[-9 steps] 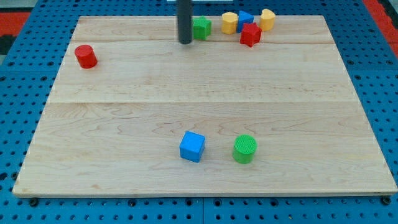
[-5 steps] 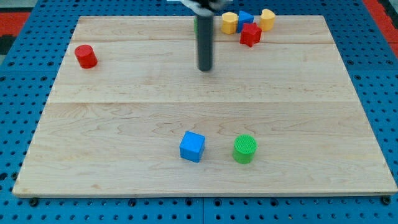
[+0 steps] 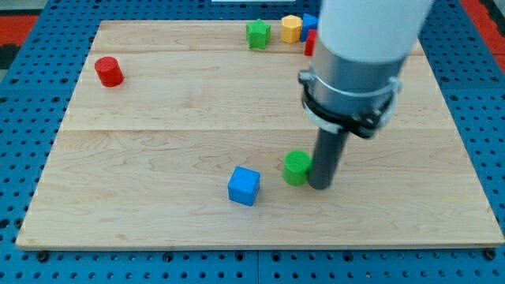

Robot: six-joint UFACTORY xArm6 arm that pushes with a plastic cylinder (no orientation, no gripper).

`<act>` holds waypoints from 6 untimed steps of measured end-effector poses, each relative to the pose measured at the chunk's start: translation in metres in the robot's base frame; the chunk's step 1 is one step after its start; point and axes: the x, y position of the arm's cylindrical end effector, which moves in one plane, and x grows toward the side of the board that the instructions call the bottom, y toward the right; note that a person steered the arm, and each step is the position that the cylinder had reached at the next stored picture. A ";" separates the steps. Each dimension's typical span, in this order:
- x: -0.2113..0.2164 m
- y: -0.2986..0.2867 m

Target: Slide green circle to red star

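Tip: the rod's tip (image 3: pixel 319 186) is down on the board, touching or all but touching the right side of the green circle (image 3: pixel 297 167).
Hand state: there are no jaws here, just a bare rod, nothing held.
Green circle: low on the board, middle of the view, blue cube (image 3: pixel 244 186) just to its left.
Red star: near the view's top, mostly hidden behind the arm; only a red sliver (image 3: pixel 310 43) shows beside the yellow block (image 3: pixel 292 28).
Step in hand: contact made, but on the wrong side, it seems.
Next move: get below the circle, then push up and slightly left.
Also there: green block (image 3: pixel 257 34), red cylinder (image 3: pixel 108 71).
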 end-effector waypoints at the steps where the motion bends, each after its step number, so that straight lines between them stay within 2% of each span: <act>1: 0.028 -0.007; 2: -0.003 -0.034; 4: -0.120 -0.074; 5: -0.157 -0.036; 6: -0.124 -0.041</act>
